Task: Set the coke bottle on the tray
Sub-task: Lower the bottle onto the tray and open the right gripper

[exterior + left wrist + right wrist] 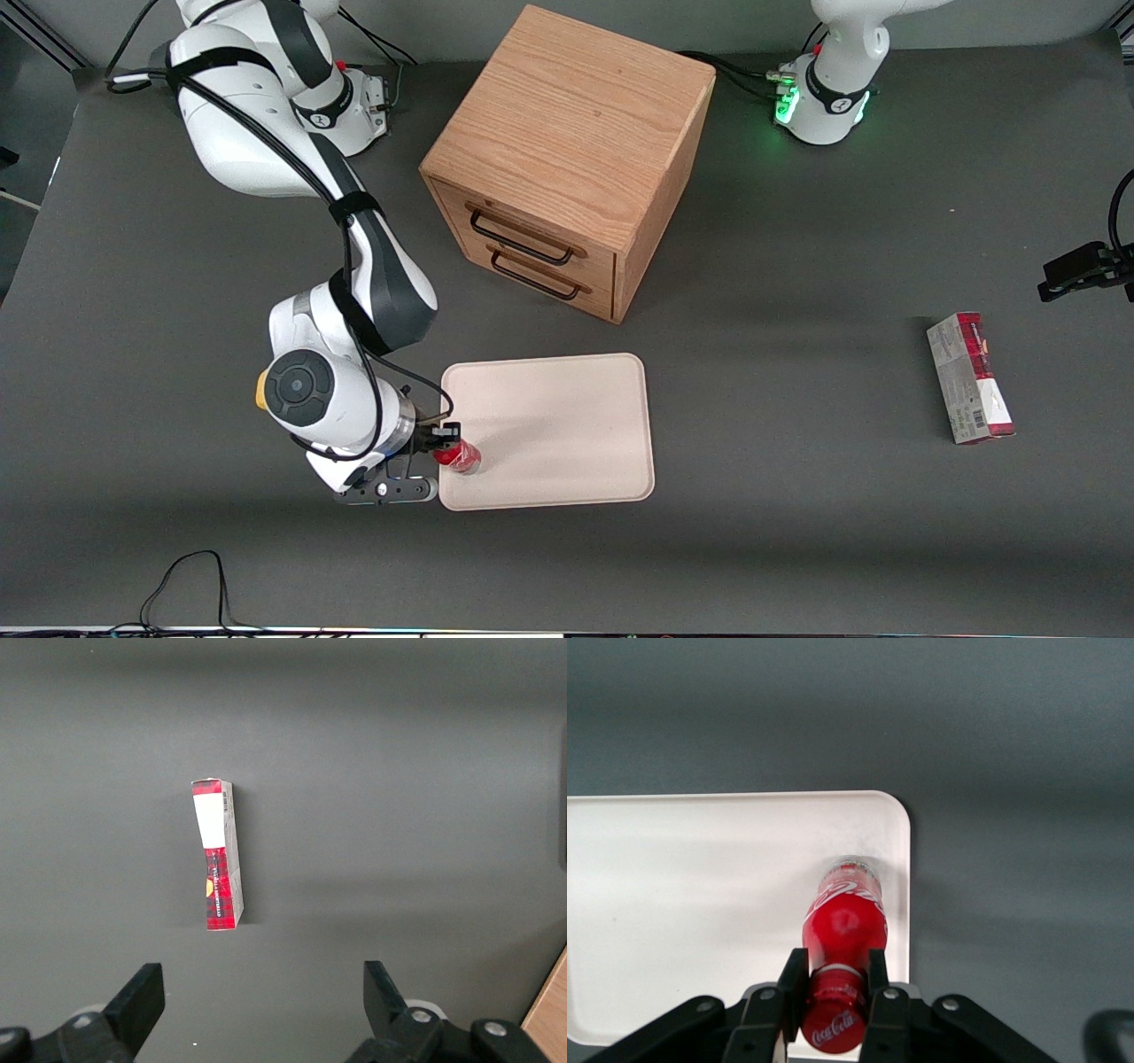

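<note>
Gripping the coke bottle, gripper hides tray edge.

Claw clamped, near front camera

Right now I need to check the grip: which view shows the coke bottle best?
The right wrist view: the coke bottle shows large in it, its neck pinched by the gripper over the tray. The front view shows it only as a small red spot at the tray's edge. The left wrist view shows none of it.
</note>
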Action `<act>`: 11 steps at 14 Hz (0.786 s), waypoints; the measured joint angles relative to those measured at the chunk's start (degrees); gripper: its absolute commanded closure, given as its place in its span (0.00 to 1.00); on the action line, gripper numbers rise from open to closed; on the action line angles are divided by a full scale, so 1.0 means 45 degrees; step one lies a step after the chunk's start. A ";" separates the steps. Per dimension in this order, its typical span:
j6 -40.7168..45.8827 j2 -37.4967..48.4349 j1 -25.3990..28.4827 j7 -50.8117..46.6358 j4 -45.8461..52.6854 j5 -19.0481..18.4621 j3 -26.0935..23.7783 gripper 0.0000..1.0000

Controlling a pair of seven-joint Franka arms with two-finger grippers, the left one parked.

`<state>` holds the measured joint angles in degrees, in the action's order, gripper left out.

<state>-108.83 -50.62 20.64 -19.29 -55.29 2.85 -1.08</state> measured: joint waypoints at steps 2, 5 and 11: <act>-0.0186 -0.0152 0.0000 0.0000 0.0006 -0.0067 0.0000 1.00; -0.0295 -0.0224 0.0000 0.0000 0.0028 -0.0127 0.0000 0.13; -0.0305 -0.0243 0.0001 0.0000 0.0080 -0.0278 0.0000 0.00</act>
<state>-110.20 -51.72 20.64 -19.29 -54.93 1.61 -1.08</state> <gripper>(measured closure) 0.242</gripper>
